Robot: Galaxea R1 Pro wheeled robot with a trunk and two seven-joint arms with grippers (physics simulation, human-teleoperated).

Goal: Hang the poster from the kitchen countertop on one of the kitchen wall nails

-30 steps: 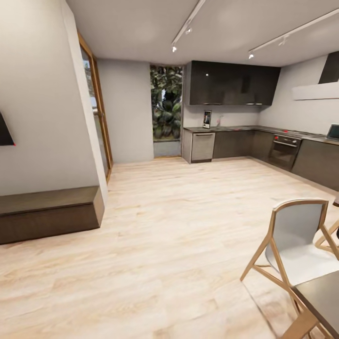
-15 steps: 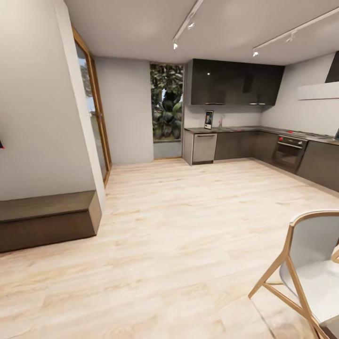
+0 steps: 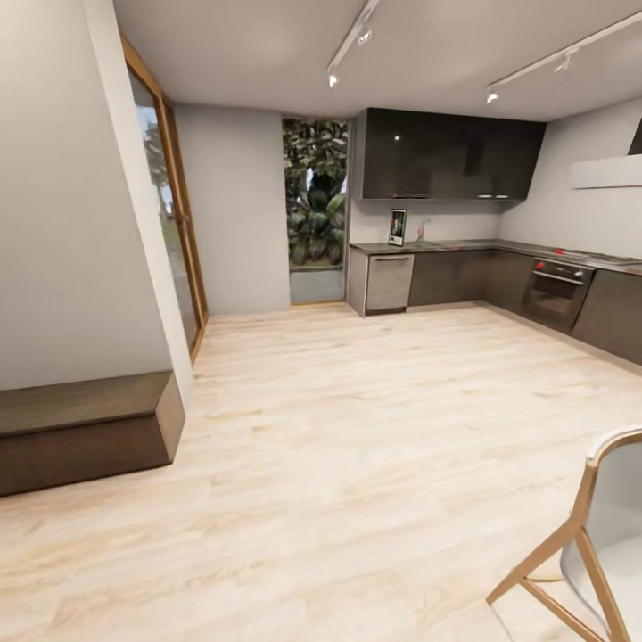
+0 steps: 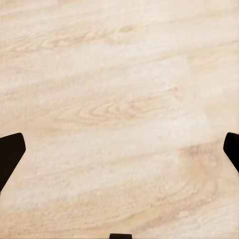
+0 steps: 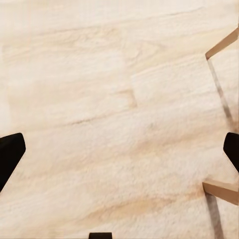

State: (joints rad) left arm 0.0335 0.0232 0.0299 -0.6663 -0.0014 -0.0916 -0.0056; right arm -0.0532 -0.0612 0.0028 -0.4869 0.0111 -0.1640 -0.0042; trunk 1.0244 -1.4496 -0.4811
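The head camera looks from standing height across a wide stretch of pale wood floor (image 3: 357, 428) toward the far kitchen countertop (image 3: 464, 244), where the small poster (image 3: 398, 226) stands distant. Both wrist cameras point straight down at that same floor (image 4: 119, 114) from fairly close. The right wrist view also catches wooden chair legs (image 5: 221, 191), belonging to the chair (image 3: 593, 544) at the head view's lower right.
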